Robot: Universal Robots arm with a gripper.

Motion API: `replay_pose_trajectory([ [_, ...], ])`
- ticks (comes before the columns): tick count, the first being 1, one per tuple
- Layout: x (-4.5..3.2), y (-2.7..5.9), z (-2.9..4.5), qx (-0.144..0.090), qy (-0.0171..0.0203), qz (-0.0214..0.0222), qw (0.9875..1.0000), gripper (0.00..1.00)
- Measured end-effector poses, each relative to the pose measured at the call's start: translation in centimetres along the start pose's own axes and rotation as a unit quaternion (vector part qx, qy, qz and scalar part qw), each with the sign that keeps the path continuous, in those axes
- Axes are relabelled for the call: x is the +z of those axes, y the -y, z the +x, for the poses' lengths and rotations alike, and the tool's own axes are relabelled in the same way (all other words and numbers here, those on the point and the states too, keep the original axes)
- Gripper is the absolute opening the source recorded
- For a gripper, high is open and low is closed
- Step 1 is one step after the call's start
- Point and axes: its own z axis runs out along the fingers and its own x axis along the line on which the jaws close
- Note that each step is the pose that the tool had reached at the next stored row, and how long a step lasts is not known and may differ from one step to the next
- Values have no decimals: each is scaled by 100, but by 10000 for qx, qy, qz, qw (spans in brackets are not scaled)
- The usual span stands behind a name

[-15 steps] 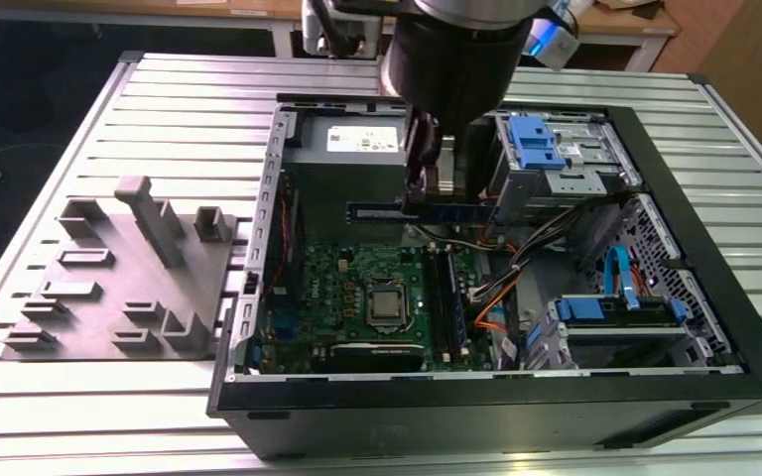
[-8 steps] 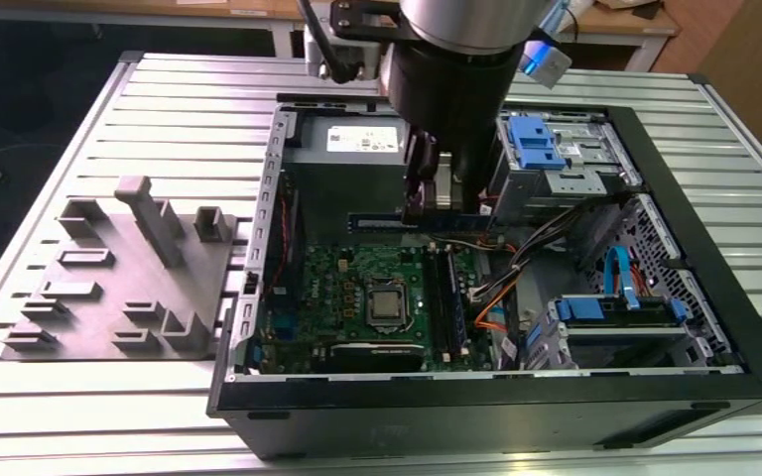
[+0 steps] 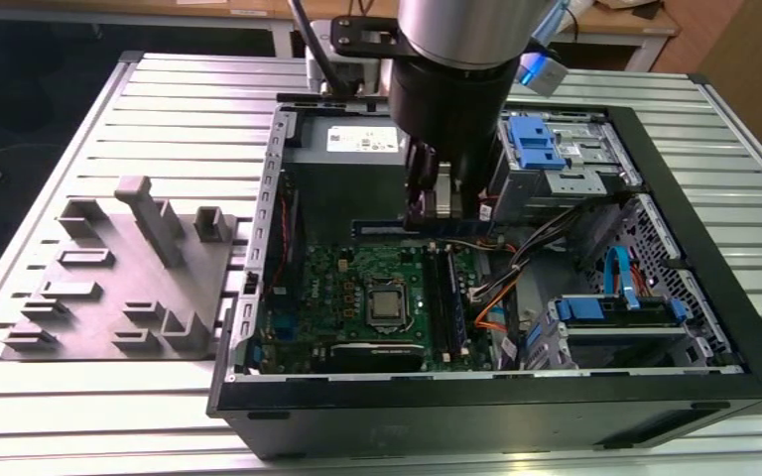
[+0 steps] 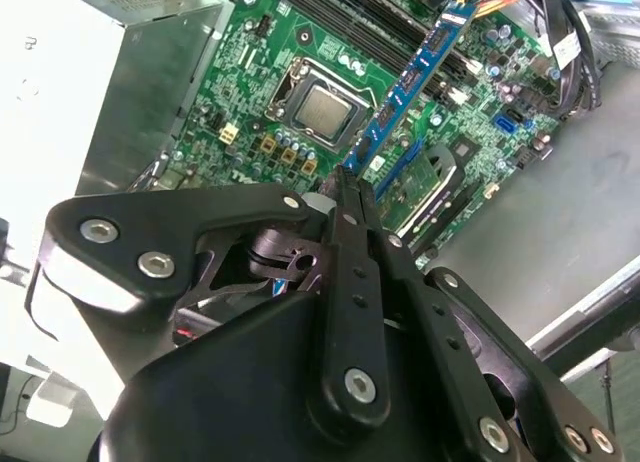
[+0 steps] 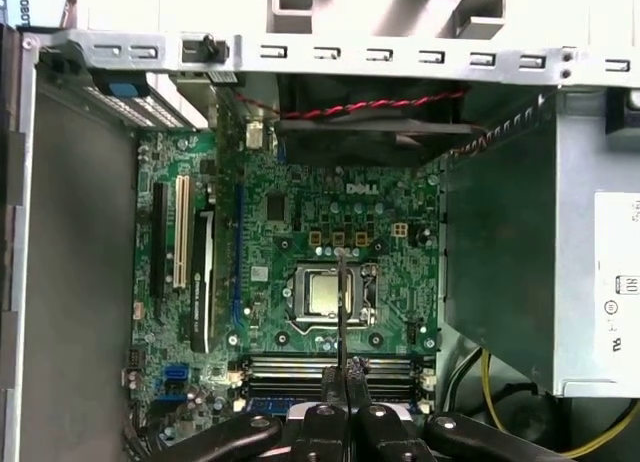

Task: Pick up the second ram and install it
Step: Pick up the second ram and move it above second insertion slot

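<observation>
One thing is in your tool (image 5: 343,380): its fingers are pressed together on the second ram (image 5: 341,302). In the first wrist view you see it edge-on, a thin dark line reaching out from the fingertips over the processor (image 5: 322,294). There it runs crosswise to the long memory slots (image 5: 280,367), not along them, and it is not seated in any of them.

In the exterior view your arm stands upright inside the open computer case (image 3: 487,421). The tool is low over the green motherboard (image 3: 341,297), near the grey power supply box (image 3: 341,159), and holds the second ram level above the board.

On the slatted surface (image 3: 90,416), at the exterior view's left and just beside the case, sits the grey holder tray (image 3: 103,309) with its upright slabs.
</observation>
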Motion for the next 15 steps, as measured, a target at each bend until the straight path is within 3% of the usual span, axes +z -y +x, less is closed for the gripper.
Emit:
replay_pose_trajectory([
  [6,75,2,2,-3,0,43,10000,8],
  [15,196,4,5,-3,-7,46,10000,8],
])
